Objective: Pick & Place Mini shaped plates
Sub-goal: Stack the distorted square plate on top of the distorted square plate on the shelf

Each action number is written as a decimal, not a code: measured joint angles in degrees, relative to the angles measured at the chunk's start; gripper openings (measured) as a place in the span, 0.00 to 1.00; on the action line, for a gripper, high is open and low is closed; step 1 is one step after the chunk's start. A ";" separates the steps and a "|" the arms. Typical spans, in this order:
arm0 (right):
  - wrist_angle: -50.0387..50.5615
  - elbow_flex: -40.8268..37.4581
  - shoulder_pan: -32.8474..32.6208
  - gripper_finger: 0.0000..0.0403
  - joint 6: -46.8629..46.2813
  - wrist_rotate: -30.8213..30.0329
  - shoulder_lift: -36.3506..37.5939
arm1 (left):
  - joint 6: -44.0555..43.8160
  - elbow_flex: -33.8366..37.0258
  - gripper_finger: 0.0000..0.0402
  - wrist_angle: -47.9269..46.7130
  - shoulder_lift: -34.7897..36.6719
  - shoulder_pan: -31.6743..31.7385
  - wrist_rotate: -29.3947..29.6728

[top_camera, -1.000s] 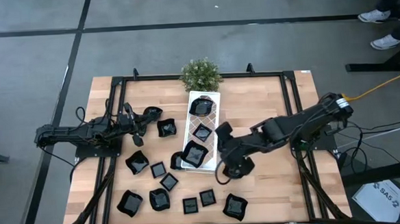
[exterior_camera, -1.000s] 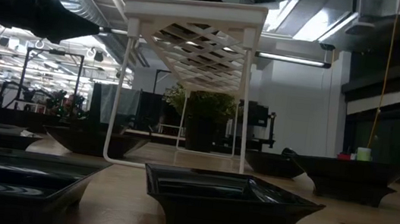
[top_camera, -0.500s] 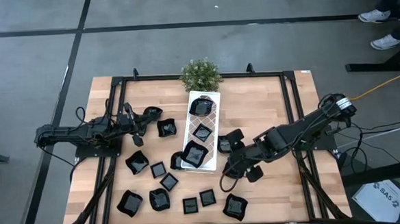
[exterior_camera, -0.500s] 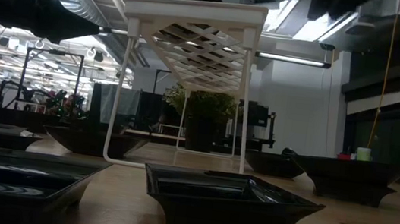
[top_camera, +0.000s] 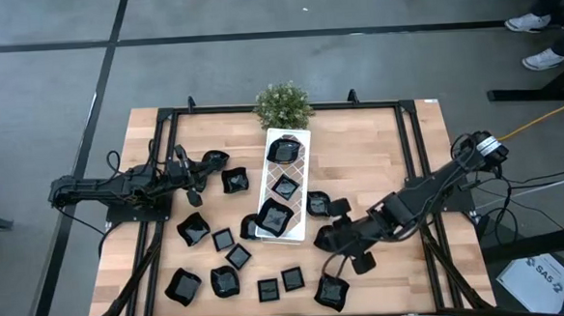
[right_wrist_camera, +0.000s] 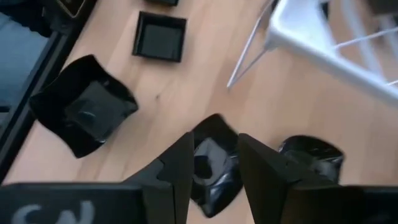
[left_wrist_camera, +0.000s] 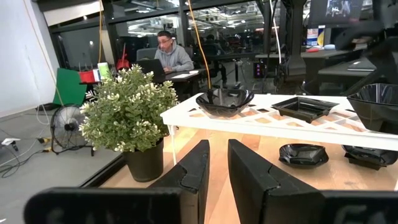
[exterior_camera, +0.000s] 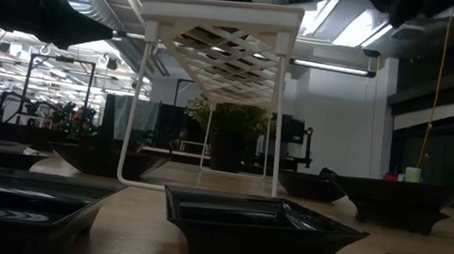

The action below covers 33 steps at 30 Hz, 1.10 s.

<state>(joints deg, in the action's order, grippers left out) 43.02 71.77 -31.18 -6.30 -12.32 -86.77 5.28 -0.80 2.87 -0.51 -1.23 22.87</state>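
Note:
Several small glossy black plates lie on the wooden table, most near its near-left part, such as a wavy one (top_camera: 331,291) and a square one (top_camera: 292,278). Three more sit on the white lattice tray (top_camera: 298,169), which stands on thin legs (exterior_camera: 134,107). My right gripper (top_camera: 323,240) hangs open, slanting down, just right of the tray's near end. In its wrist view the fingers (right_wrist_camera: 216,149) stand over a black plate (right_wrist_camera: 211,168) without touching it. My left gripper (top_camera: 192,182) rests at the table's left, its fingers (left_wrist_camera: 217,155) a narrow gap apart and empty.
A small potted plant (top_camera: 282,104) stands at the tray's far end. Another plate (right_wrist_camera: 311,155) lies close beside the one under my right gripper, and the tray's leg (right_wrist_camera: 249,56) is near. A black frame (top_camera: 412,141) rims the table. A person sits in the room behind (left_wrist_camera: 166,53).
My right gripper has drawn away from the tray's right side toward the table's near edge, the arm swinging with it. It now hangs over a plate right of the tray's near end. The left arm has kept still.

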 joint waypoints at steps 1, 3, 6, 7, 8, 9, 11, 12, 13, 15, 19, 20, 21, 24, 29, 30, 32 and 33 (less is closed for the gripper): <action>-0.06 -0.35 -0.50 0.31 -0.74 -0.02 -0.02 | 0.00 0.00 0.13 -0.02 0.00 0.00 -0.02; -1.81 -1.47 -1.40 0.31 -1.57 0.23 -0.02 | -0.02 0.00 0.13 -0.02 0.00 0.00 0.00; -3.90 -3.22 -2.73 0.31 -2.89 0.52 -0.02 | 0.00 0.00 0.14 -0.02 0.00 0.00 -0.01; -4.76 -3.73 -3.23 0.31 -3.40 0.57 -0.02 | 0.00 0.00 0.14 -0.01 0.00 0.00 0.00; -5.82 -4.22 -3.71 0.31 -3.73 0.55 -0.02 | 0.00 0.00 0.13 -0.01 0.00 0.00 -0.01; -6.83 -4.90 -4.23 0.31 -3.93 0.56 -0.02 | 0.00 0.00 0.13 -0.01 0.00 0.00 0.00; -7.95 -6.23 -5.36 0.31 -4.08 1.18 -0.02 | 0.00 0.00 0.13 -0.01 0.00 0.00 -0.02; -8.78 -6.82 -5.94 0.31 -4.08 1.86 -0.02 | 0.00 0.00 0.13 -0.02 0.00 0.00 0.00; -9.73 -7.24 -6.53 0.31 -4.11 2.32 -0.04 | 0.00 0.00 0.13 -0.02 0.00 0.00 0.00; -12.37 -8.38 -7.68 0.31 -4.38 3.44 -0.02 | 0.00 0.00 0.13 -0.02 0.00 0.00 -0.02; -16.66 -10.50 -10.37 0.31 -3.81 5.81 -0.04 | 0.00 0.00 0.14 0.00 0.00 0.00 -0.01; -17.68 -10.91 -10.97 0.31 -3.79 6.27 -0.03 | 0.00 0.00 0.13 0.00 0.00 0.00 0.00; -18.32 -11.27 -11.53 0.31 -3.79 6.50 -0.02 | 0.00 0.00 0.13 0.00 0.00 0.00 0.00; -19.99 -12.16 -13.44 0.31 -2.11 6.50 -0.03 | 0.00 0.00 0.13 -0.01 0.01 0.00 -0.01; -25.63 -14.53 -16.03 0.31 4.46 6.49 -0.02 | 0.00 0.00 0.14 -0.01 0.01 0.00 -0.01; -27.14 -15.25 -16.43 0.31 5.56 6.49 -0.02 | 0.00 0.00 0.14 -0.02 0.00 0.00 0.00; -29.76 -16.65 -16.95 0.31 7.22 6.50 -0.02 | 0.00 0.00 0.13 -0.02 0.00 0.00 -0.02; -31.56 -17.45 -17.13 0.31 7.82 6.49 -0.03 | 0.00 0.00 0.13 0.00 0.00 0.00 -0.02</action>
<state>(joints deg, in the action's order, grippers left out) 11.47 54.31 -48.31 1.53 -5.83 -86.80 5.28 -0.80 2.87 -0.51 -1.23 22.85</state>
